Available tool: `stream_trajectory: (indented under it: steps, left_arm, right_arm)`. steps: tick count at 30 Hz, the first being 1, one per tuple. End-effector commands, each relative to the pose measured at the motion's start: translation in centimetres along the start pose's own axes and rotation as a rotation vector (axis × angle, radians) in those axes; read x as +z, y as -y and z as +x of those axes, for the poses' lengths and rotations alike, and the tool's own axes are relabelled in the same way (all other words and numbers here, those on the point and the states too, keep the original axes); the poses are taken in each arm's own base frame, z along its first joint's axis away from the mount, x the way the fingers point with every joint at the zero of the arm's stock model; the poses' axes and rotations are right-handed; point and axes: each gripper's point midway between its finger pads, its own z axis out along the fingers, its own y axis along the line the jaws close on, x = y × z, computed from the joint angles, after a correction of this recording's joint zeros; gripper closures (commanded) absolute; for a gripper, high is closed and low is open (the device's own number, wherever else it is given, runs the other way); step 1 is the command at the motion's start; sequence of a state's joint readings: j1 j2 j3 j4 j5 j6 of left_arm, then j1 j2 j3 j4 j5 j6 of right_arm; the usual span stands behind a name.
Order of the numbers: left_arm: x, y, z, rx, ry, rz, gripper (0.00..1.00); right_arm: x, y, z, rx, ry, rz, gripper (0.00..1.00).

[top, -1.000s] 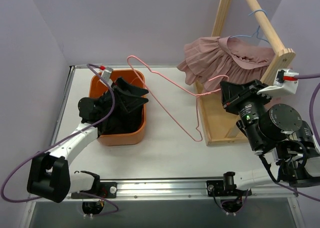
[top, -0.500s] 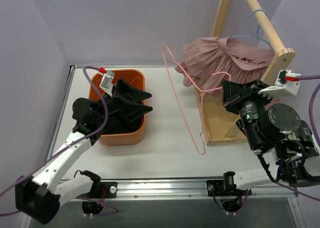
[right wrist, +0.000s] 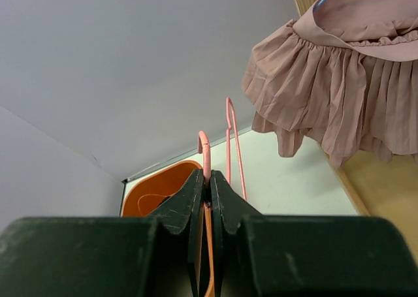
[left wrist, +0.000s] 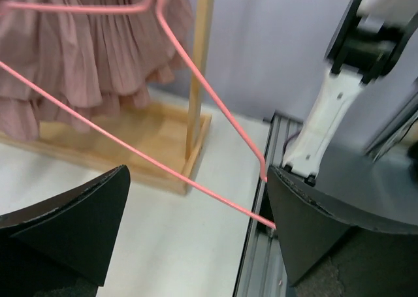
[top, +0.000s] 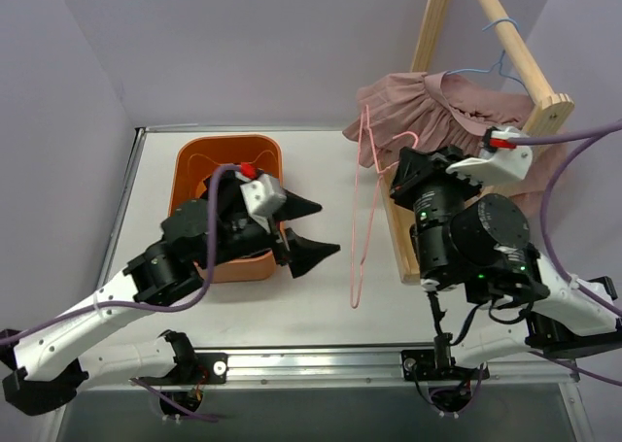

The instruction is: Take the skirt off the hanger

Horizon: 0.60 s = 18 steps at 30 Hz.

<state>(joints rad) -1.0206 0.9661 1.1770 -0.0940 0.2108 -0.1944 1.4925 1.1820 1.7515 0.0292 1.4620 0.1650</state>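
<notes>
You are seeing the skirt (top: 418,112) hanging on the wooden rack (top: 432,24), ahead of your right gripper (right wrist: 208,179) and to its right. That gripper is pinching the pink wire hanger (top: 362,219) tight, while your left gripper (top: 326,228) is gaping wide, holding nothing.

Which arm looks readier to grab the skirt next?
Probably left: the left pincer is open and empty, facing the skirt. The right pincer sits nearer but is shut on the pink hanger.

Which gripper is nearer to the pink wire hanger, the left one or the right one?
Right. The right gripper is shut on the pink wire hanger; the left gripper hangs open to its left, not touching it.
</notes>
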Motion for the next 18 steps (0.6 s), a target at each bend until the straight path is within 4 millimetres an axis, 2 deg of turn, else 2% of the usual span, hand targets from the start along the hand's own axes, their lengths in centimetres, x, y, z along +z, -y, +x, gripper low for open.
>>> stream_trajectory:
  steps: [1,4,6,9,10,14,15,18]
  left_arm:
    - [0.5,0.5,2.0,0.133,-0.14,-0.036,0.03]
    - [0.9,2.0,1.1,0.147,-0.131,-0.009,0.03]
    - [0.7,2.0,0.2,0.136,-0.114,-0.04,0.03]
    - [0.8,1.2,-0.2,0.113,-0.12,-0.12,0.03]
    - [0.9,0.9,-0.2,0.112,-0.115,-0.144,0.03]
    - [1.5,1.7,-0.2,0.112,-0.105,-0.165,0.03]
    - [1.5,1.8,-0.8,0.11,-0.105,-0.173,0.03]
    - [2.4,2.2,0.2,0.113,-0.154,-0.222,0.03]
  right_arm:
    - [0.0,0.7,-1.0,0.056,0.006,0.058,1.0]
    - [-0.1,0.8,-0.8,0.045,0.007,0.066,1.0]
    - [-0.1,0.9,-0.6,0.035,0.008,0.078,1.0]
    - [-0.1,0.9,-0.4,0.04,0.01,0.098,1.0]
    - [-0.1,0.9,-0.3,0.026,0.01,0.108,1.0]
    - [-0.3,0.9,-0.2,0.02,-0.005,0.149,1.0]
    - [-0.3,0.9,0.0,0.013,-0.009,0.155,1.0]
    - [-0.4,1.0,0.3,0.017,-0.03,0.171,1.0]
